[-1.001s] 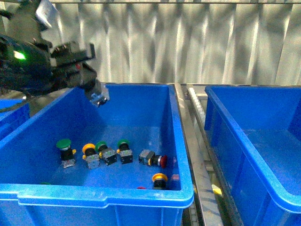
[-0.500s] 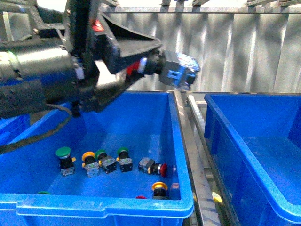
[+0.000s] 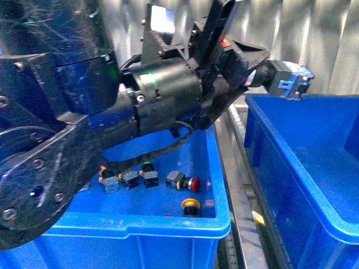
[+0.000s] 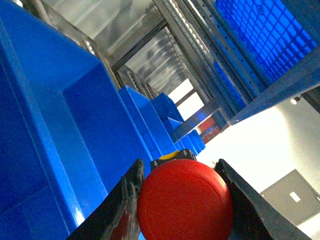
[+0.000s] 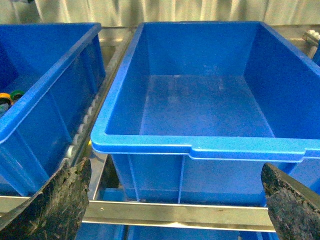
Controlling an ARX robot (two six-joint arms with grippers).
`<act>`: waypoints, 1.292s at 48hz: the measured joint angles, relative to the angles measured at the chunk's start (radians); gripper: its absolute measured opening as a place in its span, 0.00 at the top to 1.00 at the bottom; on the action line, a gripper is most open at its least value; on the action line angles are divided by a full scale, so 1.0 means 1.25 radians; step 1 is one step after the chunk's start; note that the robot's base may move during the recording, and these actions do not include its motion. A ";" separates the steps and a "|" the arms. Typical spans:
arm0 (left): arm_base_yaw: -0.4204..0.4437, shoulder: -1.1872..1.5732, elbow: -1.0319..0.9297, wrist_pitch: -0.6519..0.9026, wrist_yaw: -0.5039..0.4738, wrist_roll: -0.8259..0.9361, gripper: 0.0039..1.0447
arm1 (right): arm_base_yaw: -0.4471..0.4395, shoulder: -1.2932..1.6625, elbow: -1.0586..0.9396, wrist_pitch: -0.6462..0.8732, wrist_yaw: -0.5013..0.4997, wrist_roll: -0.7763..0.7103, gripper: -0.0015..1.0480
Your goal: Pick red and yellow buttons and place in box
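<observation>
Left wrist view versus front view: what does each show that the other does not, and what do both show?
Only the left wrist view shows the cap of the held red button face on, clamped in the left pincer. Only the front view shows the left arm stretched toward the box, and in the near bin a loose red button, a loose yellow button and green-capped buttons. Both show the held button and blue bins.

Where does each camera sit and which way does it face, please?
Front view: on the robot's body, facing forward; left arm fills it, left pincer holding a red-capped push button.
Left wrist view: on the left wrist, looking along pincer fingers at the button's cap.
Right wrist view: on the right wrist, facing the large bright-blue plastic bin; open right pincer tips show.
Front and right wrist share that bin.
</observation>
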State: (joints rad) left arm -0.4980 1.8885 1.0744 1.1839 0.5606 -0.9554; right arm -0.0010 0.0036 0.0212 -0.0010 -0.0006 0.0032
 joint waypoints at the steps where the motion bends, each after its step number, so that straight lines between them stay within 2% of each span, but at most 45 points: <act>1: -0.005 0.010 0.011 -0.002 -0.001 0.000 0.68 | 0.000 0.000 0.000 0.000 0.000 0.000 0.06; 12: -0.038 0.048 0.077 -0.027 -0.009 0.000 0.68 | 0.000 0.000 0.000 0.000 0.000 0.000 0.06; 27: -0.054 0.050 0.088 -0.034 -0.015 0.001 0.68 | 0.005 0.003 -0.001 0.007 0.018 0.009 0.06; 29: -0.056 0.050 0.088 -0.034 -0.017 0.002 0.68 | 0.011 0.041 0.000 0.084 0.097 0.059 0.06; 31: -0.057 0.050 0.088 -0.034 -0.017 0.002 0.68 | -0.002 0.090 0.002 0.170 0.121 0.111 0.06; 34: -0.060 0.050 0.088 -0.033 -0.022 0.002 0.68 | -0.061 0.193 0.017 0.306 0.085 0.199 0.06; 36: -0.063 0.050 0.088 -0.031 -0.021 0.003 0.68 | -0.138 0.318 0.053 0.443 0.025 0.332 0.06; 37: -0.065 0.050 0.088 -0.031 -0.021 0.002 0.68 | -0.151 0.340 0.062 0.465 0.015 0.343 0.06; 40: -0.070 0.050 0.088 -0.030 -0.024 0.002 0.68 | -0.215 0.466 0.110 0.592 -0.031 0.477 0.06; 42: -0.074 0.050 0.088 -0.029 -0.026 0.002 0.68 | -0.236 0.558 0.148 0.677 -0.034 0.592 0.06; 46: -0.077 0.050 0.088 -0.023 -0.030 0.002 0.68 | -0.219 0.710 0.209 0.776 0.000 0.762 0.06; 62: -0.096 0.050 0.088 -0.009 -0.034 0.000 0.68 | -0.063 0.988 0.316 0.993 0.107 1.052 0.06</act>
State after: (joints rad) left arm -0.6182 1.9511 1.1847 1.1725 0.5186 -0.9554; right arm -0.0795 1.2392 0.4168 1.2404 0.1326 1.3178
